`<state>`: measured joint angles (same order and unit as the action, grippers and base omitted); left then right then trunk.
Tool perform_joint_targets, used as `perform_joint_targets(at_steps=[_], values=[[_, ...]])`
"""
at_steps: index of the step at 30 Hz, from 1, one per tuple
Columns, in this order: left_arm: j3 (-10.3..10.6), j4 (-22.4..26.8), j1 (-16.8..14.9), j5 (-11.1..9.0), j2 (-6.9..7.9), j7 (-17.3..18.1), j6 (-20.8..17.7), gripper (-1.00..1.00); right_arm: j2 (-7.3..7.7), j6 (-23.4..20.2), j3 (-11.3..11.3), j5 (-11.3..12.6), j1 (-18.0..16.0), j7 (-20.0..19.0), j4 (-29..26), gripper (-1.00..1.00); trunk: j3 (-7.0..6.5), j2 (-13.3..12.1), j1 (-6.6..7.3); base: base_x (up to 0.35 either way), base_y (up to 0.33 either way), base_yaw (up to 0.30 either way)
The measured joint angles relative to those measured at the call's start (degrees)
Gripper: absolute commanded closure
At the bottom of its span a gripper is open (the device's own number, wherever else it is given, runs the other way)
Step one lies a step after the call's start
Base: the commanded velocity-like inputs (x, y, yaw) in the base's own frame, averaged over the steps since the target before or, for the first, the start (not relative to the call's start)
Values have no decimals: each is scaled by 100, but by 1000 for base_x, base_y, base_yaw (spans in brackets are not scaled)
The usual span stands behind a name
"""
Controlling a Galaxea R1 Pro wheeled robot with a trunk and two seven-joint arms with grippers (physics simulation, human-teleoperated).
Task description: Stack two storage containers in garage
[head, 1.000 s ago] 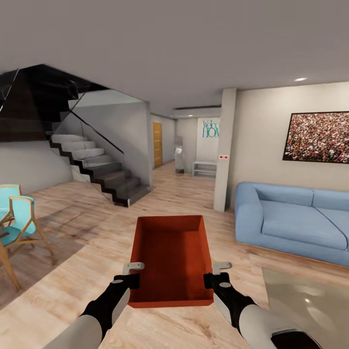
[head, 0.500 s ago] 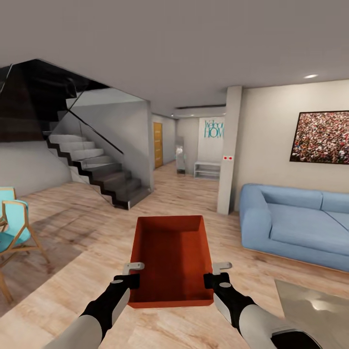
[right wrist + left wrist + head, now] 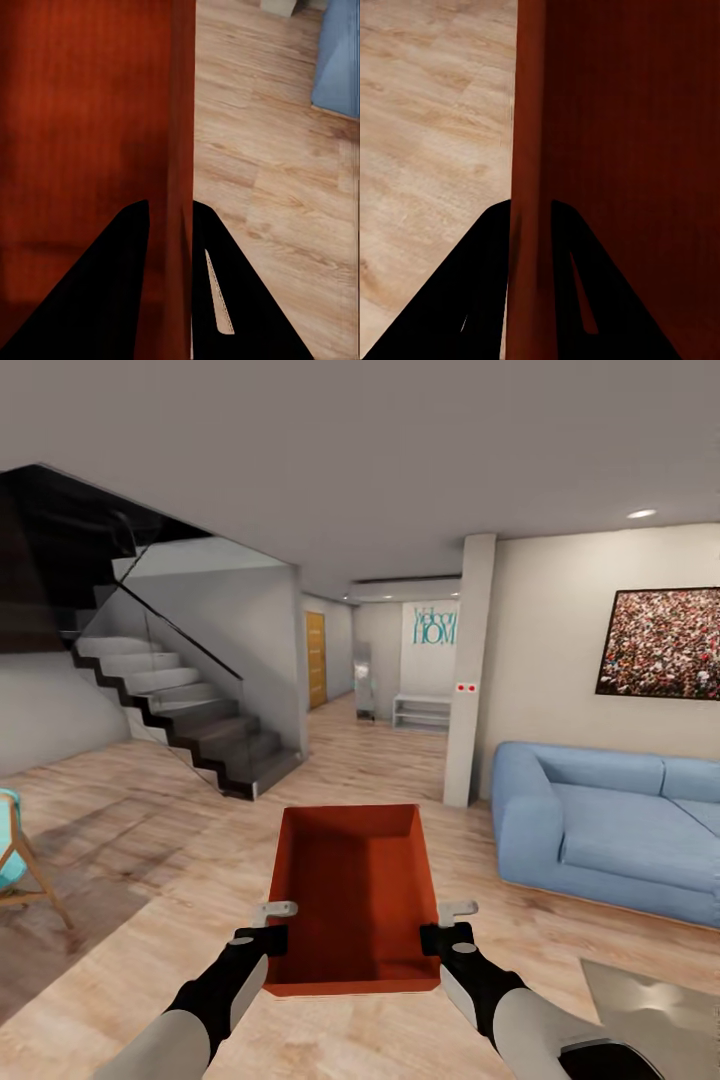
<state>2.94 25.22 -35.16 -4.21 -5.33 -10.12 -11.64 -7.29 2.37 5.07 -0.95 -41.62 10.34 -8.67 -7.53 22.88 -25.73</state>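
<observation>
A living room of light wood-plank flooring (image 3: 150,840) holds a dark staircase (image 3: 190,725) and a blue fabric sofa (image 3: 610,835). A red-orange rectangular plastic storage container (image 3: 352,895) is held above the flooring, its side walls clamped by the left end effector (image 3: 268,928) and the right end effector (image 3: 442,926).

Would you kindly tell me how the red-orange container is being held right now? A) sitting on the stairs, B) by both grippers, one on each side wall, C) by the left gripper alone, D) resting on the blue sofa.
B: the storage container hangs above the wood floor with the left gripper and right gripper each clamped over a side wall.
</observation>
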Motion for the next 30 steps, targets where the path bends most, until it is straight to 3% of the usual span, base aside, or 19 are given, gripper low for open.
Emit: perform_joint_targets(at_steps=[8, 30], values=[[2, 2, 1, 0, -6, -10, -1, 100, 6, 1, 8, 9, 0, -7, 1, 100, 0, 0, 0, 323, 1, -167], [-1, 5, 1, 8, -8, -10, -1, 100, 7, 7, 23, 25, 0, -2, 2, 100, 0, 0, 0, 323, 4, -3]])
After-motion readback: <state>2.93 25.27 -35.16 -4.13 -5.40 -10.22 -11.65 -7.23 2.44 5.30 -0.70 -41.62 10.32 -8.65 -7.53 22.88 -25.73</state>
